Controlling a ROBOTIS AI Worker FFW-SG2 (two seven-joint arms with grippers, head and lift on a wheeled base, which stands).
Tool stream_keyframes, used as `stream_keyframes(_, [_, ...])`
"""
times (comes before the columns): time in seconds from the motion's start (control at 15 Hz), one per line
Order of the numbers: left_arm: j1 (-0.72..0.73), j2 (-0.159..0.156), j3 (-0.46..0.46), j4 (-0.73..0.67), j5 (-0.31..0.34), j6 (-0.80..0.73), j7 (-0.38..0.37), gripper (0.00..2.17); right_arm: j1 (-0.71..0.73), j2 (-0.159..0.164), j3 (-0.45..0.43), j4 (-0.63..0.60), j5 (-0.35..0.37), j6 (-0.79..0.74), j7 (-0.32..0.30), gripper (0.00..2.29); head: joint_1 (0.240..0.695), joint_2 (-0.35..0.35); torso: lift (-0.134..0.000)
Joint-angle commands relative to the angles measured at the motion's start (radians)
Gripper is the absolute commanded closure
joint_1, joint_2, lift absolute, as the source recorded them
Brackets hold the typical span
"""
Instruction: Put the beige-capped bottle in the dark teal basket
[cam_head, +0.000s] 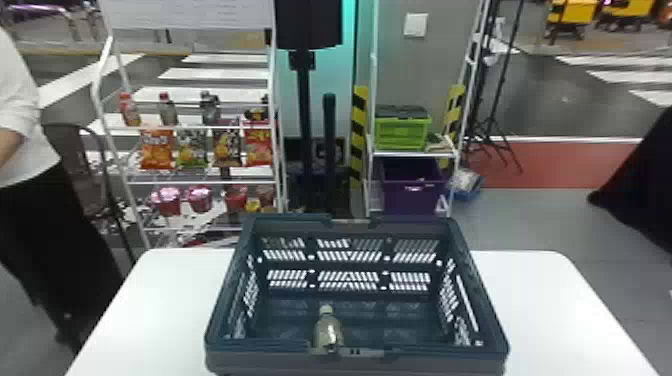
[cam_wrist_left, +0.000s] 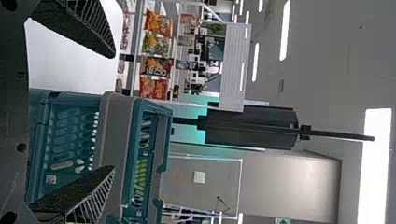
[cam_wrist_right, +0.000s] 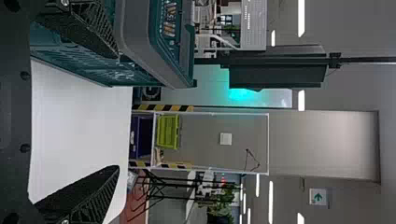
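Head view: we are finding the bottle (cam_head: 328, 334) inside the basket (cam_head: 425, 361), by its near wall, presumably for containment. Left wrist: we are logging left gripper (cam_wrist_left: 113, 111) spread, empty, at basket's left, likely needing no grip. Right wrist: we are logging right gripper (cam_wrist_right: 117, 111) likewise, at basket's right.

Counts, 12 = away from robot: 1 white tabletop (cam_head: 540, 310), 1 dark teal basket (cam_head: 425, 364), 1 beige-capped bottle (cam_head: 328, 334) inside at its 7 o'clock. From basket, toward 11: 1 rack (cam_head: 200, 181) with 4 snack bags (cam_head: 156, 148), 3+ dark bottles (cam_head: 169, 111), 4+ cups (cam_head: 199, 199); exact totals too blurry. Toward 1: 1 green crate (cam_head: 402, 132), 1 purple bin (cam_head: 412, 197).
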Motion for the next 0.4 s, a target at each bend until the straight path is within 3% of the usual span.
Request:
stream_keyframes(0.0, [0.007, 0.013, 0.001, -0.008, -0.002, -0.016, 0.000, 0.00, 0.030, 0.001, 0.017, -0.051, 0.001, -0.001, 0.000, 0.03, 0.499, 0.000, 0.000])
stream_keyframes(0.33, [0.011, 0.019, 0.001, 0.006, 0.001, -0.016, 0.002, 0.00, 0.071, 0.001, 0.050, -0.094, 0.007, -0.001, 0.000, 0.03, 0.499, 0.000, 0.000])
